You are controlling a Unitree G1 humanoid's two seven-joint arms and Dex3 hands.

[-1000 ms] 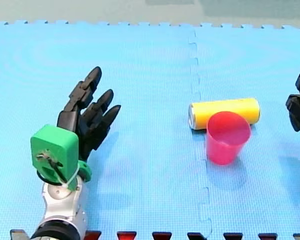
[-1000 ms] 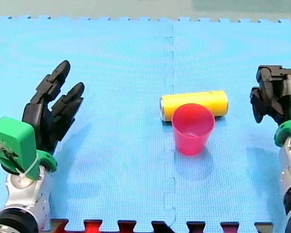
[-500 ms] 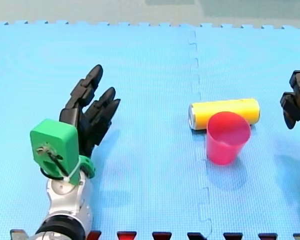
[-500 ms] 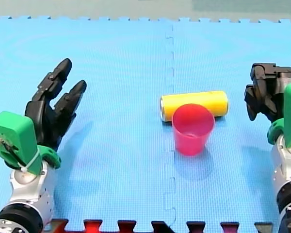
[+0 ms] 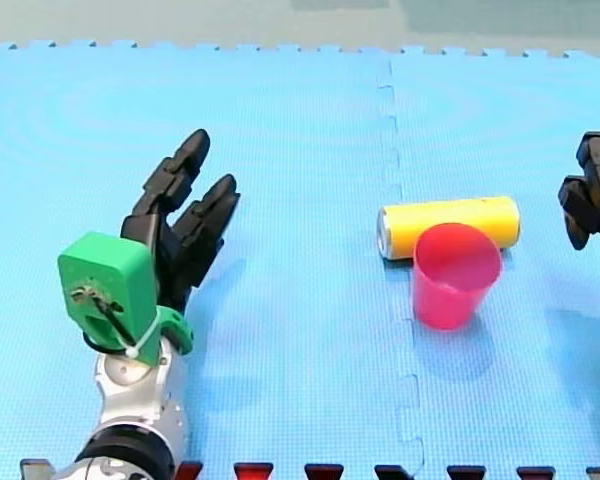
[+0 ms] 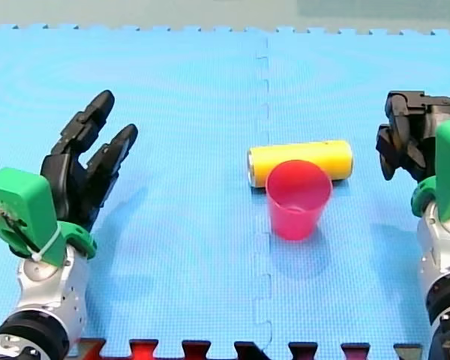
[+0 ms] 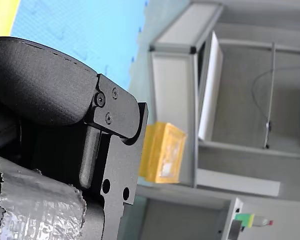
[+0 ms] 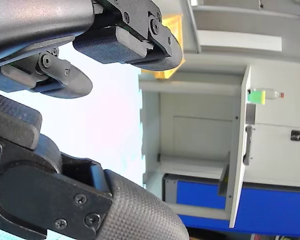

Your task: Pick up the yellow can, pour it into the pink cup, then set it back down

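Lying on its side, the yellow can (image 6: pixel 304 156) sat a little toward 3 o'clock from the middle of the blue foam mat (image 6: pixel 187 90), long axis running from 9 to 3 o'clock. It was a plain, smooth yellow cylinder with a silvery metal end (image 6: pixel 252 168) facing 9 o'clock; no print could be made out on it.

Nearest the robot, at about 8 o'clock, the left hand (image 6: pixel 82 169) was over the mat, its black, jointed fingers uncurled and holding nothing. A blocky green housing (image 6: pixel 19 214) sat at its wrist above a silver forearm.

Farther out stood the pink cup (image 6: pixel 298 201), upright, a glossy tapered plastic tumbler with a round open mouth. The can lay just at its 12 o'clock; the cup's rim overlapped the can's near side, and whether they touched could not be told.

At 3 o'clock of the can, apart from it, the right hand (image 6: pixel 406 135) had its black fingers curled in on nothing.

The mat was finely dimpled foam, with a toothed seam (image 6: pixel 268 90) running toward 12 o'clock and a notched far edge.
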